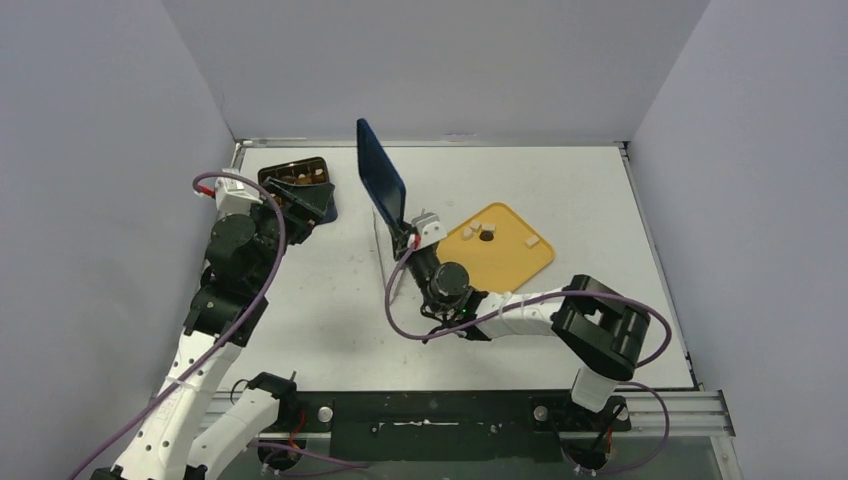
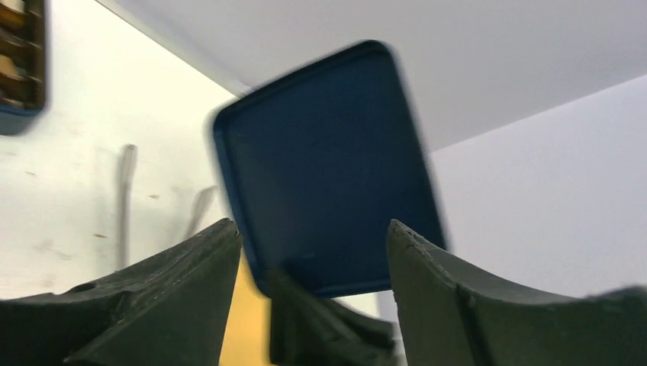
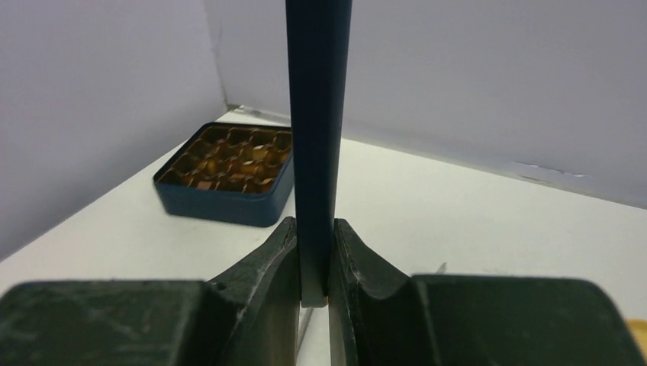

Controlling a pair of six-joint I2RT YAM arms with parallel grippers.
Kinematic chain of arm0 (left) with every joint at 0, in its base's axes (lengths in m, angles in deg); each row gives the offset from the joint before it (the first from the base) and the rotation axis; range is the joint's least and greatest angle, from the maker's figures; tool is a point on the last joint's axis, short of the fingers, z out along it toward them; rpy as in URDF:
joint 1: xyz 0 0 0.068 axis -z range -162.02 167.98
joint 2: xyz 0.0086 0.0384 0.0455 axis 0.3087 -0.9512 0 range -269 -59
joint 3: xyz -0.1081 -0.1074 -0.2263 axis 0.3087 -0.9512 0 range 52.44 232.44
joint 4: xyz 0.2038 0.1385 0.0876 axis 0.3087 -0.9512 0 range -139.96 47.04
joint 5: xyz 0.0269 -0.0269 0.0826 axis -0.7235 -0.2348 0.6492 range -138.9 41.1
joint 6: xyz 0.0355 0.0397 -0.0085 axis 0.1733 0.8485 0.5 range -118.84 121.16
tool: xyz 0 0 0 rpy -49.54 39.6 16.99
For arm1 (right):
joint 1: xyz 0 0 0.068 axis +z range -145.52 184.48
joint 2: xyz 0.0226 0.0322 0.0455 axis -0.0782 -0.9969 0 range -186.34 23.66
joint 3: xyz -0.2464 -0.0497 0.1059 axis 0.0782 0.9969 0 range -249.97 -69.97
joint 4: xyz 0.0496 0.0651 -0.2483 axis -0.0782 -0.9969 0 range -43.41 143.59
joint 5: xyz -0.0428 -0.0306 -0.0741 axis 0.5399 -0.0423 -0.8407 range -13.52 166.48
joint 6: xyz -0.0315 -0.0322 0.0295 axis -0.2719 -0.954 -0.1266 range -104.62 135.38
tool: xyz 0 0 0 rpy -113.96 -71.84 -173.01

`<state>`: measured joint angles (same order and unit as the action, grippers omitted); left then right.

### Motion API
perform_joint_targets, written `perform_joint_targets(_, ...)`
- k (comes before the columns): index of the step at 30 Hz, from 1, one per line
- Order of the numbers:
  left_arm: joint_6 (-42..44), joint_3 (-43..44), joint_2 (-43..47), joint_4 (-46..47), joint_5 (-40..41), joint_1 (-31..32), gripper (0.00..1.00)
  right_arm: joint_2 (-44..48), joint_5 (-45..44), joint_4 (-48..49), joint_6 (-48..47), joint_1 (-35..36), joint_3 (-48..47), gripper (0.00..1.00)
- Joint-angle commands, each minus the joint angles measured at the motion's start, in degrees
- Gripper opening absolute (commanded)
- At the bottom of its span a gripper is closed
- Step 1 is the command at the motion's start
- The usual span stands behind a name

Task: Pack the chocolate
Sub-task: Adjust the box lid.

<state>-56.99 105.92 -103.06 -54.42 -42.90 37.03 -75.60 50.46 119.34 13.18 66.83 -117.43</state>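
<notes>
Currently: right gripper (image 3: 314, 229) clamped on the lower edge of a dark blue box lid (image 3: 319, 114), which stands upright above the table (image 1: 300, 300). Left gripper (image 2: 311, 225): jaws apart, holding nothing, by the blue box (image 3: 221, 206). Chocolate pieces (image 1: 532, 241): a few loose on the yellow tray (image 1: 510, 265), more in the box's gold cells.

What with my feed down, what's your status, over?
Right gripper shut on upright blue lid. Left gripper open, empty, beside box. Few chocolate pieces on yellow tray; box uncovered.
</notes>
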Motion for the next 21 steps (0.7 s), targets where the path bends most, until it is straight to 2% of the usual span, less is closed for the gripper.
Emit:
perform_joint_targets(1,12.7,5.0,-3.2,-6.6,6.0,-0.2,0.7,6.8,-1.0,-5.5,2.8,-3.2,-2.1,0.0)
perform_joint_targets(5,22.6,11.7,-9.0,-13.0,9.6,-1.1,0.81,6.1,-1.3,-13.1,-5.8,-4.6,-7.0,0.0)
perform_joint_targets(9,28.9,21.4,-15.5,-20.2,11.5,-4.2,0.92,4.3,-0.8,-18.5,-12.4,-5.9,-11.9,0.0)
perform_joint_targets(12,29.3,27.7,-19.8,-22.5,2.9,-12.4,0.97,2.2,-1.0,-20.4,-18.2,-6.1,-15.2,0.01)
perform_joint_targets(13,29.1,29.0,-21.5,-22.5,-0.2,-15.4,0.97,1.7,-1.2,-20.7,-19.6,-6.1,-15.8,0.01)
perform_joint_targets(16,28.6,29.9,-25.2,-21.9,-1.2,-21.8,0.96,0.5,-2.6,-21.4,-21.2,-6.4,-17.4,0.01)
perform_joint_targets(21,29.8,25.2,-29.2,-16.3,3.1,-28.0,0.86,2.7,-0.5,-22.6,-18.1,-6.7,-16.7,0.02)
